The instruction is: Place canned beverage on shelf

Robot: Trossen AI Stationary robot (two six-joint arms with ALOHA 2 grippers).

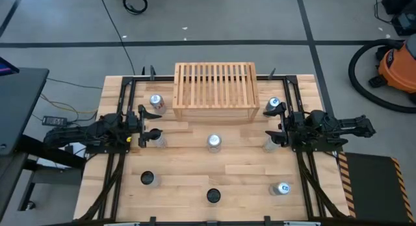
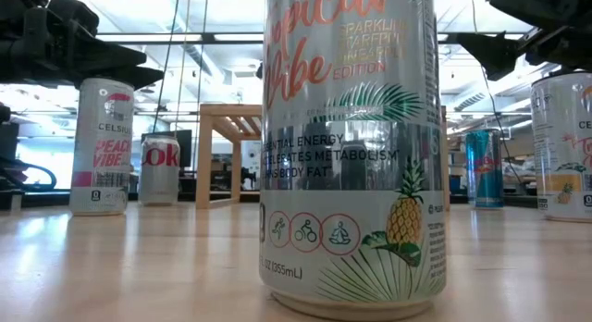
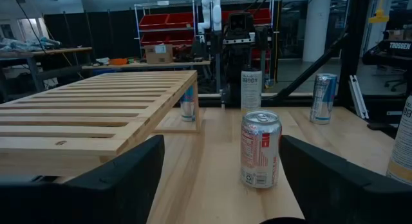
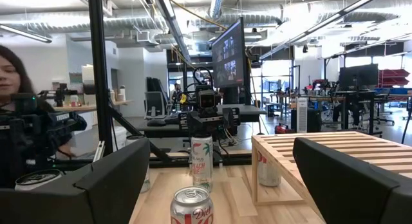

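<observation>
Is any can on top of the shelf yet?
No. The high view shows the shelf's slatted top bare; every can stands on the table.

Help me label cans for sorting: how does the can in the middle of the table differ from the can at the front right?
The middle can stands upright, its round top facing up; the front right can stands upright too. The middle can sits just in front of the shelf, between the two arms; the front right can stands near the table's front edge, away from the shelf. Both look silver and neither is held.
</observation>
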